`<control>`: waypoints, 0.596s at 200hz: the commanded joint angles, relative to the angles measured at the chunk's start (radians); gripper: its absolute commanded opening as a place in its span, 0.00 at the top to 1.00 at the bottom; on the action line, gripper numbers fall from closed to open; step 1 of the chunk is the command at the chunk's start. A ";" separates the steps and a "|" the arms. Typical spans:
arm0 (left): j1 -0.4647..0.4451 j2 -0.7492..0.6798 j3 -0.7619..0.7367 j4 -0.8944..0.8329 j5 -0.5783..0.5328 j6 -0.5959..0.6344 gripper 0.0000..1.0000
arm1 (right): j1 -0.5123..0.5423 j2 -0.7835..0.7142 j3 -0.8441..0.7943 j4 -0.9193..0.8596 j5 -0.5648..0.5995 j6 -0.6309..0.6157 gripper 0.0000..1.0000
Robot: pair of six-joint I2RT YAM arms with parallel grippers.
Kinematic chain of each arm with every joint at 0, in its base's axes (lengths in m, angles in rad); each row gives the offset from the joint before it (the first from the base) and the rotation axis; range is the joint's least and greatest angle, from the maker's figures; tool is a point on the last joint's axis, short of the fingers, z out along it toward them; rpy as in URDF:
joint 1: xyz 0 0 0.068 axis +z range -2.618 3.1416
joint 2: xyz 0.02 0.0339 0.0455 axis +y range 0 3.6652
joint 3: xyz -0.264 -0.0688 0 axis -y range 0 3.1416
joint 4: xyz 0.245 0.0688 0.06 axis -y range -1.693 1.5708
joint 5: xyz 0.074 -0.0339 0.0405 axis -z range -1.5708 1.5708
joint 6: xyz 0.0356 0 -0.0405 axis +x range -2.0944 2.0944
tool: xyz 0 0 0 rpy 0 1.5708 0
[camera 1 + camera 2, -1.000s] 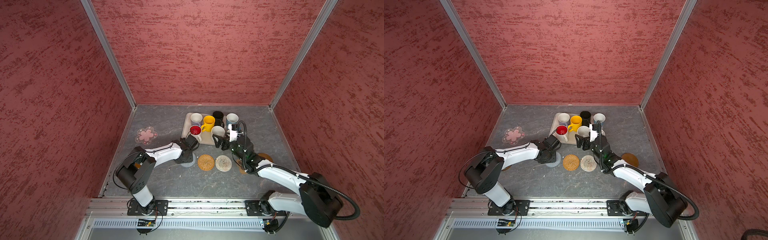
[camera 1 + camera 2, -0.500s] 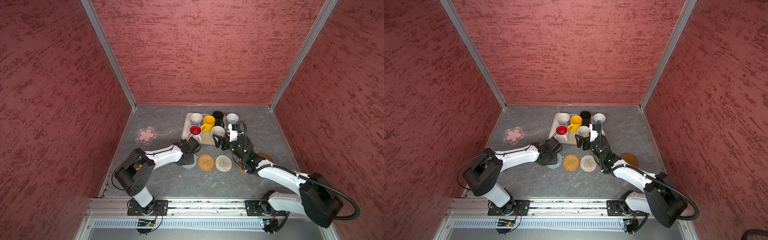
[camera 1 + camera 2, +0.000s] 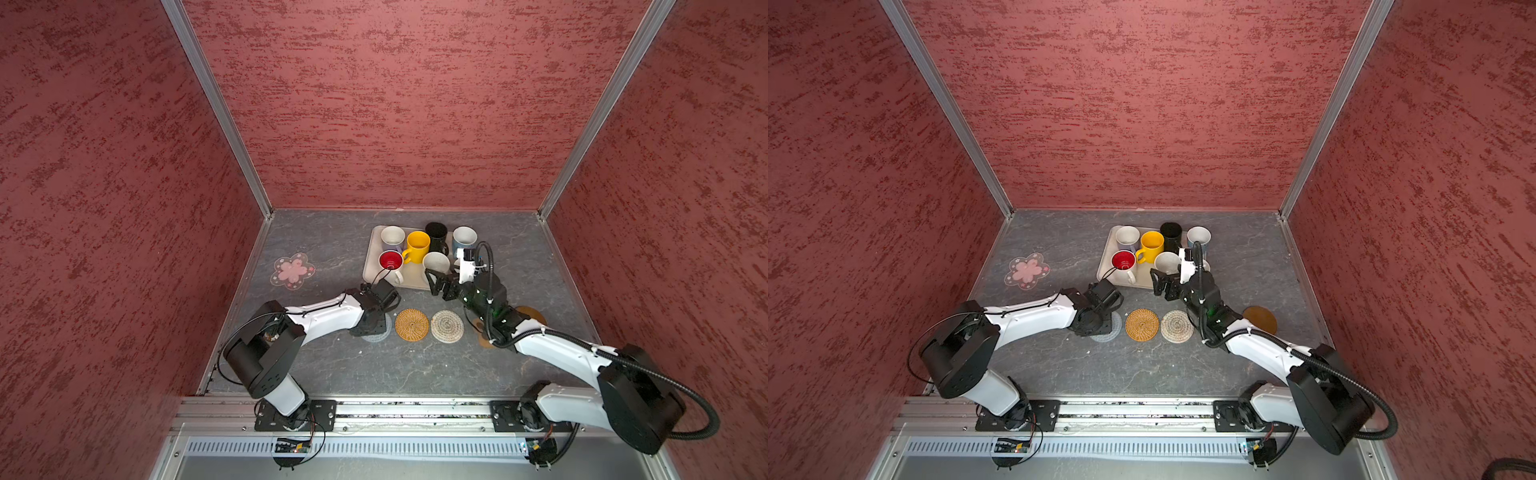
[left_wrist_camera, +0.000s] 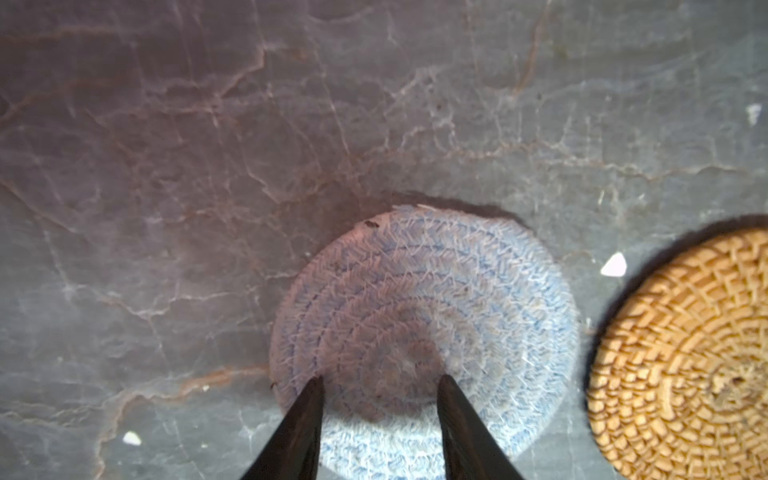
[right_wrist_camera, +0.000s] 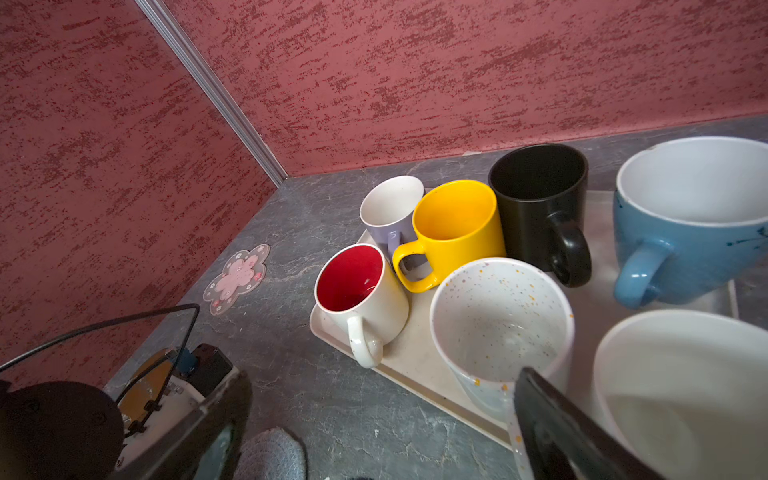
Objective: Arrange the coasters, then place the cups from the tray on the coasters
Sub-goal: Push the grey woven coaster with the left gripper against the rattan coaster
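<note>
The tray (image 3: 411,274) holds white (image 3: 392,235), yellow (image 3: 417,243), black (image 3: 436,232), light blue (image 3: 464,237), red-lined (image 3: 390,261) and speckled (image 3: 436,262) cups. One more white cup (image 5: 681,374) shows in the right wrist view. My left gripper (image 4: 380,380) points down at the grey-blue coaster (image 4: 424,332), its fingertips apart over the weave and gripping nothing. In a top view the gripper (image 3: 370,324) covers part of that coaster (image 3: 381,333). My right gripper (image 3: 438,284) stands wide open at the tray's front edge, beside the speckled cup (image 5: 498,316).
Orange-tan (image 3: 411,325) and beige (image 3: 447,326) woven coasters lie in a row right of the grey-blue one. A pink flower coaster (image 3: 293,270) sits far left. A brown disc (image 3: 530,313) and another brown coaster (image 3: 482,334) lie partly under my right arm. Red walls enclose three sides.
My left gripper has shifted slightly toward the front over the grey-blue coaster, which sits a little nearer the front. The right arm has not moved.
</note>
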 commanded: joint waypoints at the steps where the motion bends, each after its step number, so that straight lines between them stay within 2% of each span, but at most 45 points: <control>1: -0.012 0.009 -0.022 -0.035 0.017 -0.021 0.55 | -0.010 0.013 -0.005 0.032 -0.015 0.006 0.01; 43: 0.001 0.023 0.019 -0.041 0.008 -0.005 0.54 | -0.012 0.012 -0.005 0.030 -0.012 0.005 0.01; 90: 0.023 -0.061 0.125 -0.142 -0.020 0.038 0.51 | -0.014 0.011 -0.007 0.029 -0.012 0.004 0.01; 119: 0.105 -0.139 0.188 -0.189 -0.013 0.094 0.49 | -0.015 0.004 -0.003 0.028 -0.025 0.007 0.01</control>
